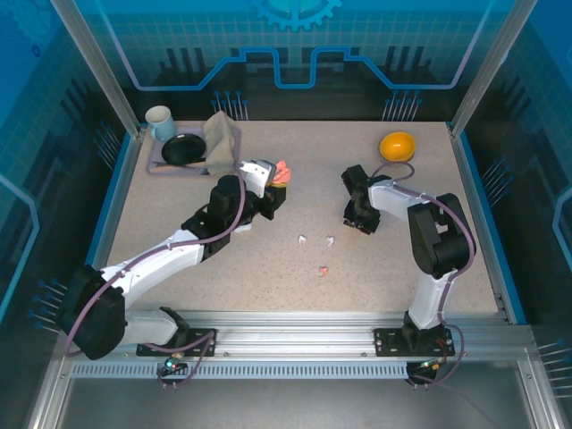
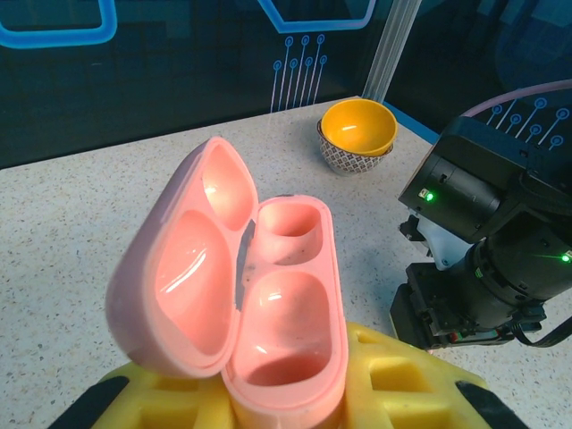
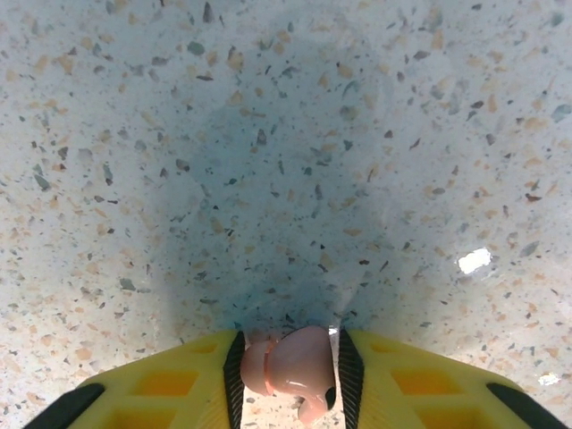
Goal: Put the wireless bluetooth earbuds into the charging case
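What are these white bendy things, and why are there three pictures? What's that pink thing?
The white bendy things are two robot arms bolted to a table. One camera looks down from above. The other two sit on the arms' wrists, so you see yellow fingers at the bottom of those pictures.

The left gripper is shut on a pink charging case. Its lid is open and both hollows inside are empty. The right gripper is closing its fingers around a tiny pink earbud, down at the speckled tabletop.

On the table lie two white earbuds and one more pink earbud. Further back are an orange bowl, a mug and a black dish.
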